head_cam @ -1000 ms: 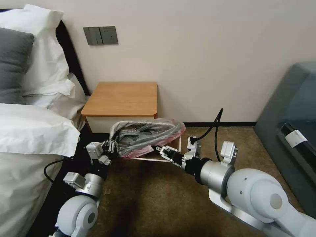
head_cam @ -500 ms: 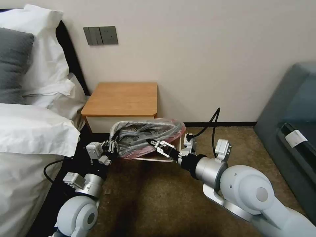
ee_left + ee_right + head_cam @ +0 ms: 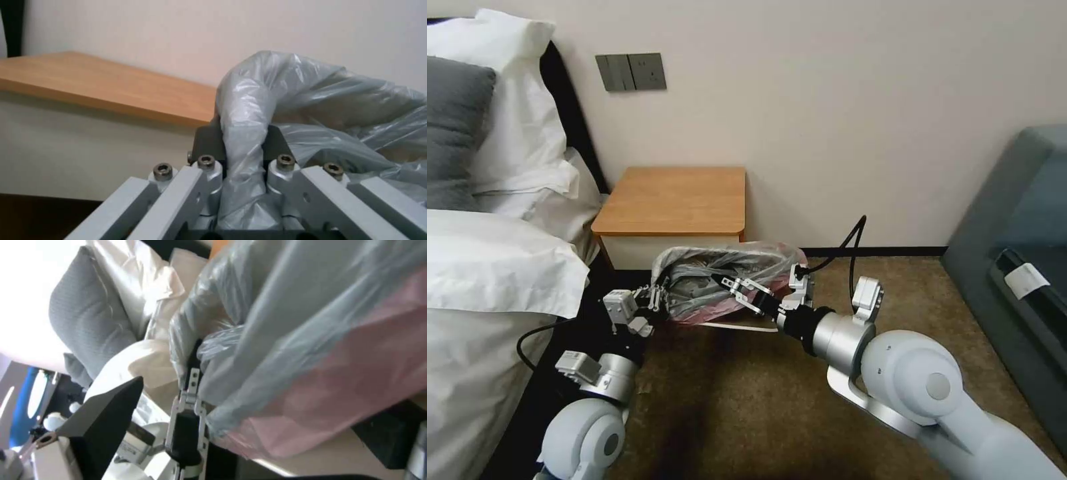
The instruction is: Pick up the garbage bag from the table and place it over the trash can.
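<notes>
Beside the bed, the table stands against the wall with its wooden top bare. Just in front of it, lower down on the carpet, sits the trash can, of which a strip of cream rim shows under the plastic. The garbage bag is draped across the can's mouth, its grey film billowing open above and its pinkish edge hanging at the near side. At the bag's left end, the left pincer is pressed together on a bunched fold of the film; the left wrist view shows that fold squeezed between the dark pads. From the right, the right pincer reaches into the bag's opening with its fingers spread apart, film lying around them.
</notes>
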You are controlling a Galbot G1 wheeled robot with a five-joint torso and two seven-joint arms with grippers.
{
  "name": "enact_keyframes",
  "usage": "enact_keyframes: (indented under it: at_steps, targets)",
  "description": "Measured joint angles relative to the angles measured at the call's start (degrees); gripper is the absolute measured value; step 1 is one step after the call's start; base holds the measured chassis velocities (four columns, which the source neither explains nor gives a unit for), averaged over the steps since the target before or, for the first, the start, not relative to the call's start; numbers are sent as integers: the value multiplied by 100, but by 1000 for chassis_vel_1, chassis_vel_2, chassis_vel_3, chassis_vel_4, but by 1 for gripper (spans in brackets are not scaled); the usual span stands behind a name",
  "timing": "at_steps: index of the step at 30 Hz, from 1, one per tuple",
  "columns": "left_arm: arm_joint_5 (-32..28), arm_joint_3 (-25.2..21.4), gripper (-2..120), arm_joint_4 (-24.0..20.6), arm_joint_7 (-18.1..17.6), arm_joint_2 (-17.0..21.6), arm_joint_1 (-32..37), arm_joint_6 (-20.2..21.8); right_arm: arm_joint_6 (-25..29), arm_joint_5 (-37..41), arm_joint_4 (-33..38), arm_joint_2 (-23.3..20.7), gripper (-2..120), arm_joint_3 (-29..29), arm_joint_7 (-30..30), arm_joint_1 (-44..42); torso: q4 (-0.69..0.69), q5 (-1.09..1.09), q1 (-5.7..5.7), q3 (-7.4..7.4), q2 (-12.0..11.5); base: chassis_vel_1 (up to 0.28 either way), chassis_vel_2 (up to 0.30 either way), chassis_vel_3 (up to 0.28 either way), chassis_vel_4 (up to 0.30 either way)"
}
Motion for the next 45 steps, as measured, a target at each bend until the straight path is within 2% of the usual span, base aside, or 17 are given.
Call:
enact_keyframes:
  at_steps: [2, 5, 6, 10, 11, 13, 14, 18, 19, 23, 24, 25, 30, 45]
  targets:
    - [2, -6, 8, -2, 2, 0, 4, 0, 35, 3, -7, 16, 98, -5, 42, 0, 0, 0, 0, 0, 0, 0, 0, 0, 0]
    - [5, -19, 8, -3, 5, -4, 13, 0, 63, 13, -10, 25, 85, -19, 116, -9, 0, 0, 0, 0, 0, 0, 0, 0, 0]
    - [5, -19, 8, -3, 5, -4, 13, 0, 63, 13, -10, 25, 85, -19, 116, -9, 0, 0, 0, 0, 0, 0, 0, 0, 0]
    - [15, -20, 8, -3, 14, -24, 9, 0, 73, 42, -8, -7, 67, -22, 168, -15, 0, 0, 0, 0, 0, 0, 0, 0, 0]
    - [15, -20, 8, -3, 14, -24, 9, 0, 73, 42, -8, -7, 67, -22, 168, -15, 0, 0, 0, 0, 0, 0, 0, 0, 0]
    - [24, -7, 8, 8, 21, -40, 5, -2, 79, 61, -14, -11, 56, -14, 198, -14, 0, 0, 0, 0, 0, 0, 0, 0, 0]
    - [24, -7, 8, 8, 21, -40, 5, -2, 79, 61, -14, -11, 56, -14, 198, -14, 0, 0, 0, 0, 0, 0, 0, 0, 0]
    - [40, -2, 8, 39, 29, -41, -12, -9, 84, 86, -15, -11, 38, -11, 247, -15, 0, 0, 0, 0, 0, 0, 0, 0, 0]
    - [40, -2, 8, 39, 29, -41, -12, -9, 84, 86, -15, -11, 38, -11, 247, -15, 0, 0, 0, 0, 0, 0, 0, 0, 0]
    - [40, -8, 8, 60, 30, -31, -28, -14, 85, 84, -9, -7, 21, -15, 250, -23, 0, 0, 0, 0, 0, 0, 0, 0, 0]
    - [40, -8, 8, 60, 30, -31, -28, -14, 85, 84, -9, -7, 21, -15, 250, -23, 0, 0, 0, 0, 0, 0, 0, 0, 0]
    - [40, -8, 8, 67, 31, -31, -30, -15, 85, 84, 4, -9, 15, -16, 250, -25, 0, 0, 0, 0, 0, 0, 0, 0, 0]
    - [40, -9, 8, 86, 30, -31, -39, -18, 86, 103, 102, -48, 0, -18, 273, -47, 0, 0, 0, 0, 0, 0, 0, 0, 0]
    - [19, -10, 8, 139, 22, -43, -100, -22, 24, -50, 666, -261, 0, 40, 325, -848, 0, 0, 0, 0, 0, 0, 0, 0, 0]
